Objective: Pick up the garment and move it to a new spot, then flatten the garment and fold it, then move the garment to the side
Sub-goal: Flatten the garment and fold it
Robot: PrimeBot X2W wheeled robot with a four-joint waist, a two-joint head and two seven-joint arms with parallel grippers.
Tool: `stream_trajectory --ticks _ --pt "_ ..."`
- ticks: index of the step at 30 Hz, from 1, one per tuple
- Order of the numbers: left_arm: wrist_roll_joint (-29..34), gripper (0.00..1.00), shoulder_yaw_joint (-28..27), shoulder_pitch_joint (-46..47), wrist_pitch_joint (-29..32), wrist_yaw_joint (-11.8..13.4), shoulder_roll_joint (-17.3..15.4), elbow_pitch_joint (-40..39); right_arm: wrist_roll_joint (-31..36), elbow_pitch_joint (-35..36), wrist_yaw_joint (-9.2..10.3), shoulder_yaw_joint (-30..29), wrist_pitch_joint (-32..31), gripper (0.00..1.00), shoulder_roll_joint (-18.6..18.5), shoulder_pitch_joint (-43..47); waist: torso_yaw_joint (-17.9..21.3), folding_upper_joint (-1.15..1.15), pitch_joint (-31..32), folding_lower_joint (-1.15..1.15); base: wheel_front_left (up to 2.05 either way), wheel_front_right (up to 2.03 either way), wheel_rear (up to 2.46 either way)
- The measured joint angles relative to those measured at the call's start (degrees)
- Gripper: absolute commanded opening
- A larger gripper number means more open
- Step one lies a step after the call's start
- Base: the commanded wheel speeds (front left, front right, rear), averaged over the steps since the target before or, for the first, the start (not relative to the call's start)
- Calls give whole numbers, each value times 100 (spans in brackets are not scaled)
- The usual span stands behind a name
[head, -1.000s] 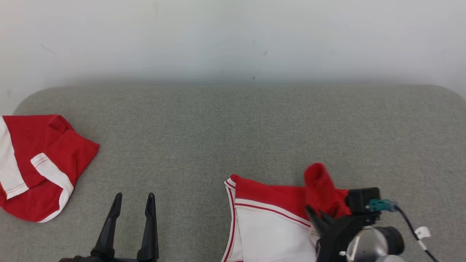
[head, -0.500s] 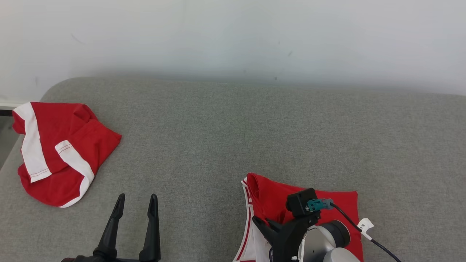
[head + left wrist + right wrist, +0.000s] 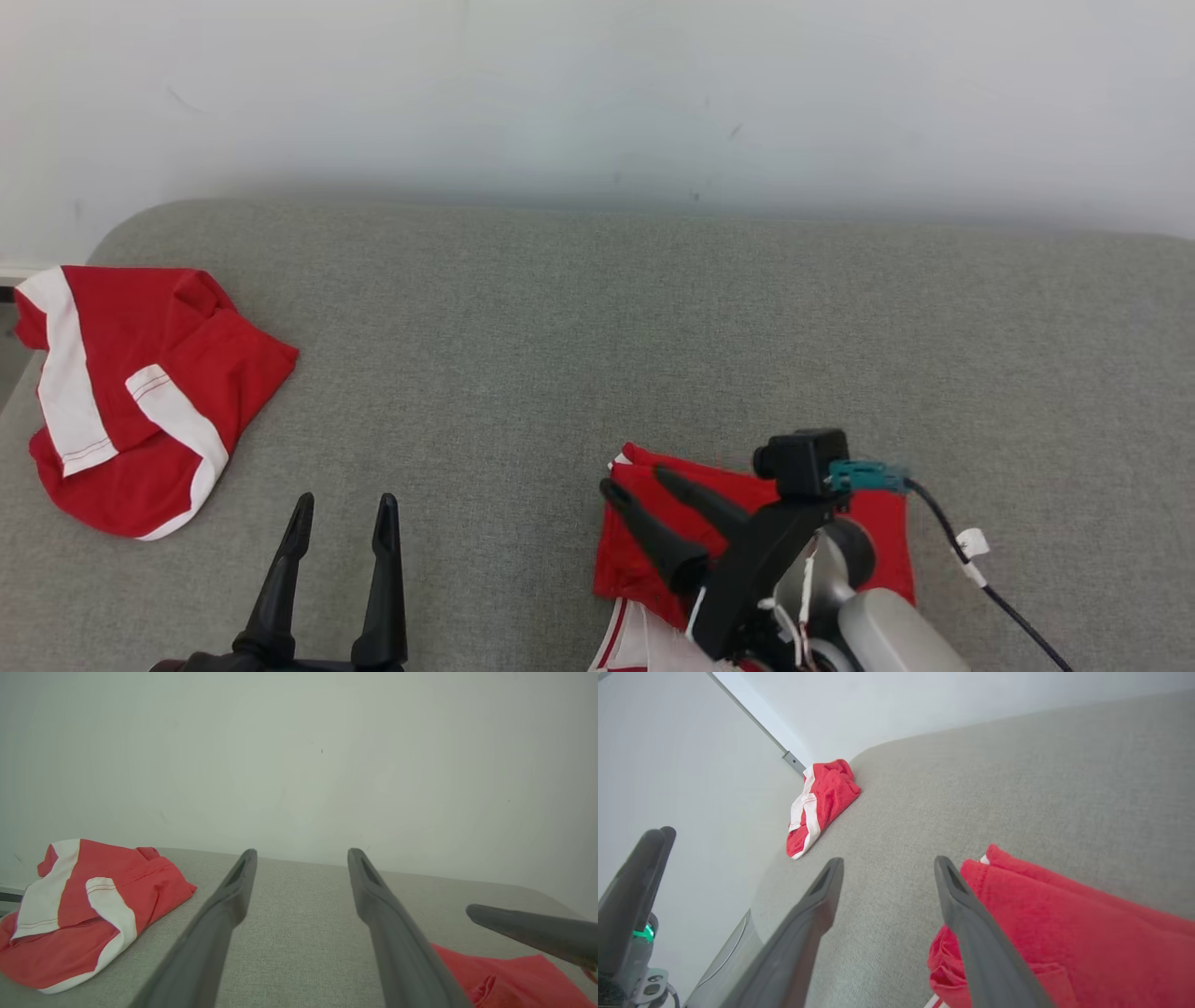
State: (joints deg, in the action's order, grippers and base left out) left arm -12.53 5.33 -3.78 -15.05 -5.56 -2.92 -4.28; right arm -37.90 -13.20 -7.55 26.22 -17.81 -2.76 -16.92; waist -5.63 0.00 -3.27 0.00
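1 garment (image 3: 621, 569) lies long-axis left-right.

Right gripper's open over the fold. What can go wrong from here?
The right gripper is well above the folded garment; withdrawing is unlikely to snag and reopen the fold.
The second garment sits at the left edge of the grey surface; moving this one there might push it off.

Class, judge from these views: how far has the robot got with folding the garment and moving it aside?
Done: the garment looks folded on the grey surface, red layer over white. In hand: the right claw stands open over it, gripping nothing; the left claw is open, apart from it. Left: moving it to the side, perhaps near the other garment.
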Motion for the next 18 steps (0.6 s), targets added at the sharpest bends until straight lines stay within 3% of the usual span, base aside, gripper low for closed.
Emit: stream_trajectory --ticks 7,8,10,11,18 --pt "-12 100 -24 -12 0 18 0 -57 1493 343 0 -1351 -272 100 -8 260 132 0 18 0 0 0 0" --pt "-20 100 -22 -12 0 21 0 -68 1734 369 0 -1530 -346 87 -9 354 144 0 14 0 0 0 0" --pt "-37 100 -22 -10 0 27 0 -81 2202 427 0 -1749 -456 20 -16 519 163 0 0 0 0 0 0" --pt "-43 100 -20 -10 0 29 0 -87 2330 434 0 -1793 -505 0 -16 576 171 0 -8 0 0 0 0" --pt "-135 100 9 35 0 25 0 19 2648 -10 0 -1513 -675 0 -12 760 180 0 -87 0 0 0 0"
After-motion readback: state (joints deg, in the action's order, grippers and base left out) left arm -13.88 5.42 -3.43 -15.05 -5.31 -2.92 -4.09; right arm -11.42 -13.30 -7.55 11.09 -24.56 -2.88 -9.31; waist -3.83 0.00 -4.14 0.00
